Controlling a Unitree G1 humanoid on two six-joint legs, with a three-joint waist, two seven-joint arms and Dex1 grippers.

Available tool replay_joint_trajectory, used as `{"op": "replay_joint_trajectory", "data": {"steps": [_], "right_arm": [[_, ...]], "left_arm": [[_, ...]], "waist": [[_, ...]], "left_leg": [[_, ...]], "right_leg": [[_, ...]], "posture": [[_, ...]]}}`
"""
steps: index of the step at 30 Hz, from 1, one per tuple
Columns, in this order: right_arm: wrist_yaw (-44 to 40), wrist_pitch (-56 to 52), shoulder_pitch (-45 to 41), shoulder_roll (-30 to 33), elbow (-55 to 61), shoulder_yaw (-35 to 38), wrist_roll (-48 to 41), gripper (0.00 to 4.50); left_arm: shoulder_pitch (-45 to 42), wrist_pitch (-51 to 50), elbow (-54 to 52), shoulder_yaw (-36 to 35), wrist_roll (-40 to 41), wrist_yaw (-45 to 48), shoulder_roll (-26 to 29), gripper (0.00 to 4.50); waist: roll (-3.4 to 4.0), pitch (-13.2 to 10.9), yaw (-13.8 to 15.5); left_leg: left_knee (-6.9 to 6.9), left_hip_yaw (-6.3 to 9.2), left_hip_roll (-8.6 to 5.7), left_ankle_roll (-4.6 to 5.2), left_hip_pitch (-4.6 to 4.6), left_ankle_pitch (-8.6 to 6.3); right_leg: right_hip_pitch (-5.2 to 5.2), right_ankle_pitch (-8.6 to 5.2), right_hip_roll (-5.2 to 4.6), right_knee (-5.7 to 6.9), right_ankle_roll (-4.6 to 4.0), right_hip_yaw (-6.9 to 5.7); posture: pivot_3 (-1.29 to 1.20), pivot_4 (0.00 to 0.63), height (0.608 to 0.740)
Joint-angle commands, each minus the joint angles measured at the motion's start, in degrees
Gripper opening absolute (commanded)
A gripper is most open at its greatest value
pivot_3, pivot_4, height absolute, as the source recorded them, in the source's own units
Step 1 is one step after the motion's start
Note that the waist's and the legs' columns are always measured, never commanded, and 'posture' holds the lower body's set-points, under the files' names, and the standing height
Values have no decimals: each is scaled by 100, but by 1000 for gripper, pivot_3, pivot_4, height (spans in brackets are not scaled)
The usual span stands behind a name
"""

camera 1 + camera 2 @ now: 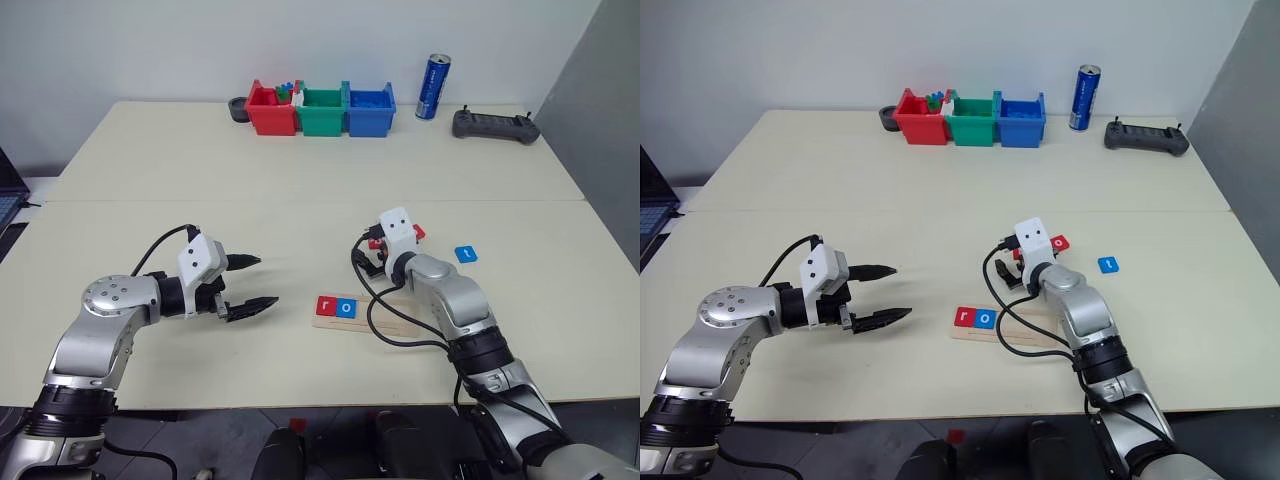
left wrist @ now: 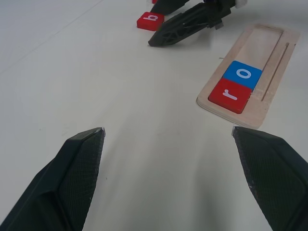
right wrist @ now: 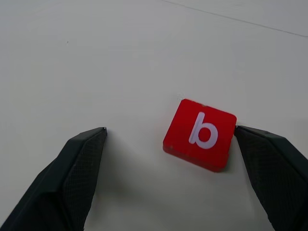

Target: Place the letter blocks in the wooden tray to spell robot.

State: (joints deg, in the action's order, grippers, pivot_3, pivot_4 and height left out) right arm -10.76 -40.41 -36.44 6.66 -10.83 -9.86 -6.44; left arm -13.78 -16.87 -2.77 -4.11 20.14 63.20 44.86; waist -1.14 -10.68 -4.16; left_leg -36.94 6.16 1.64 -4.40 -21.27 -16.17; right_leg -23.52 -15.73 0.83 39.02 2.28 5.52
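- Right pincer spread wide on the counter, red "b" block lying flat between its fingers, right against one fingertip.
- Wooden tray reads red "r", blue "o".
- Blue "t" block lies apart.
- Left pincer spread, empty.

red tile in tray: white letter "r", at the end of the wooden tray
blue tile in tray: white "o", touching the "r" tile
loose red tile: white "b", on the table
loose blue tile: white "t", at 2 o'clock from the tray
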Motion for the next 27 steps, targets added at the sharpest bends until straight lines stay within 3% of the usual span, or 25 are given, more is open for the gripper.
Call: {"op": "replay_joint_trajectory", "data": {"steps": [1,4,10,15,18,22,27], "right_arm": [[59,112,-74,-52,-273,163,81,4320],[93,201,-103,-85,-391,210,146,3617],[106,269,-64,-91,-91,275,180,1510],[-116,-280,619,279,1863,51,155,1456],[-219,-861,1405,696,3354,-54,118,1456],[-31,-1539,2738,1138,5090,30,230,1456],[619,-1859,4172,745,6079,229,422,1456]], "left_arm": [[-9,100,-210,-38,27,-4,23,4495],[-25,100,-242,4,20,-18,-13,4500],[-27,90,-282,64,33,37,-26,4500],[91,165,-470,210,131,319,-20,4500],[122,98,-625,292,212,460,-36,4500],[127,57,-766,394,253,594,-23,4500],[55,139,-894,594,165,793,41,4500]], "waist": [[0,0,-14],[0,0,-23],[0,0,-59],[2,-1,-47],[2,0,-37],[2,0,-19],[2,2,-34]], "left_leg": [[0,0,0,0,0,0],[0,0,0,0,1,0],[0,1,0,0,1,0],[2,8,-2,0,-17,0],[-4,12,-6,-1,-66,0],[-2,16,-5,-1,-66,0],[-5,5,-2,-1,-60,1]], "right_leg": [[1,0,0,0,0,0],[1,0,0,1,0,0],[1,0,0,2,0,0],[-11,0,-2,0,0,-6],[-54,0,-9,4,0,-9],[-56,0,-8,5,0,-12],[-54,-3,-2,5,4,-1]], "posture": [[0,150,740],[0,150,740],[0,150,740],[0,150,740],[0,150,740],[0,150,740],[0,150,740]]}}
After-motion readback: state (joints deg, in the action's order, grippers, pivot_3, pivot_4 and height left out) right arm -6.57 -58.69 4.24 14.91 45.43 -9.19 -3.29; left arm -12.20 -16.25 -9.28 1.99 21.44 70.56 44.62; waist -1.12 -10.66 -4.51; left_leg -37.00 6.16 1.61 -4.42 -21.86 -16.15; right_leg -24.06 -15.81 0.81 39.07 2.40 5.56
